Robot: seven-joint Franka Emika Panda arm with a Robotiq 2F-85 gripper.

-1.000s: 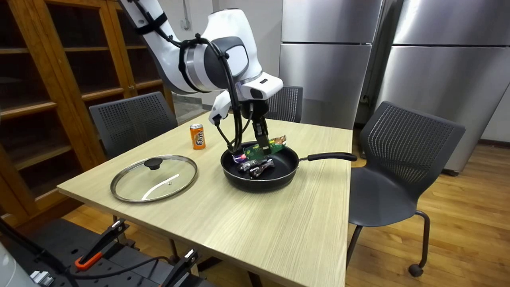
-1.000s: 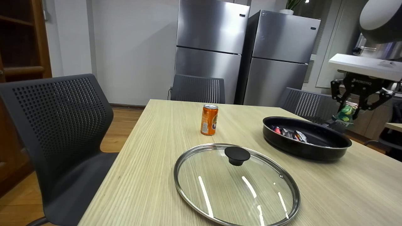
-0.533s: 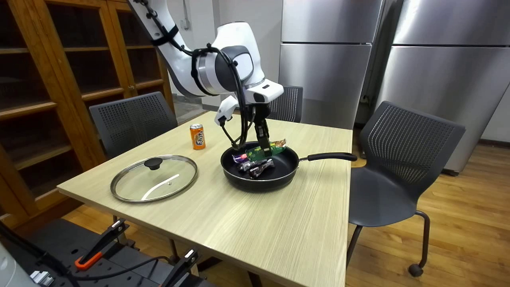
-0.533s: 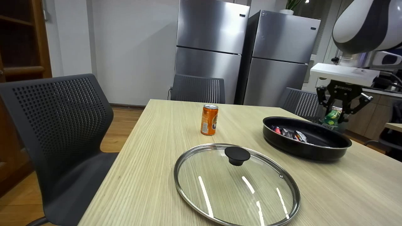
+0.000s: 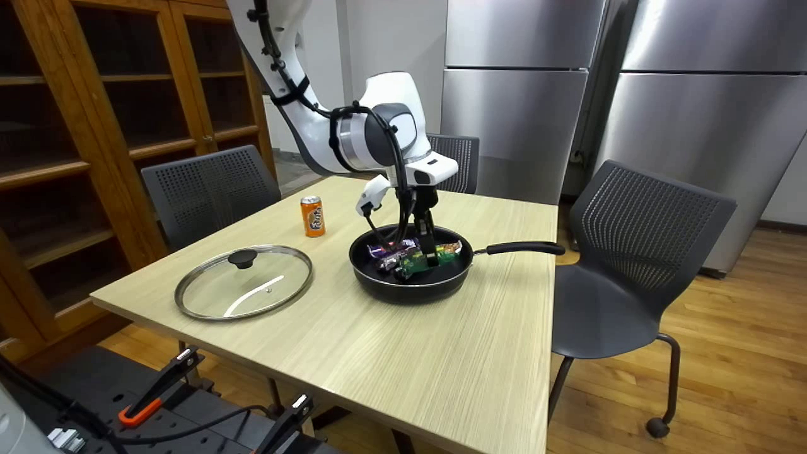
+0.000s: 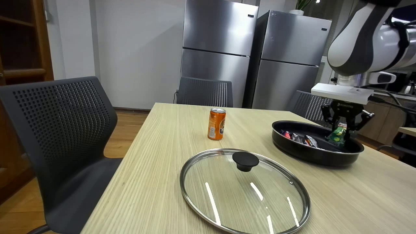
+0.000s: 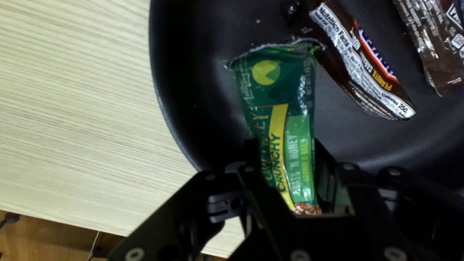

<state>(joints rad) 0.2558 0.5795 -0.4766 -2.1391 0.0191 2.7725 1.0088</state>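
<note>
My gripper is shut on a green granola bar wrapper with yellow and light green panels, one finger along each long side. The bar's far end reaches out past the fingertips, low inside a black frying pan. Close beside that end lies a brown candy bar wrapper, and another brown wrapper lies farther right. A purple wrapper is at the pan's left side. In an exterior view the green bar hangs between the fingers behind the pan's near rim, which hides the pan floor.
On the table, a glass lid with a black knob lies flat to the pan's left. An orange soda can stands upright behind the lid. The pan's handle points toward the table edge, where a dark chair stands.
The gripper has come down into the pan with the green bar still held, shifting right and nearer in the view that shows the handle. Pan, lid and can have stayed put.
</note>
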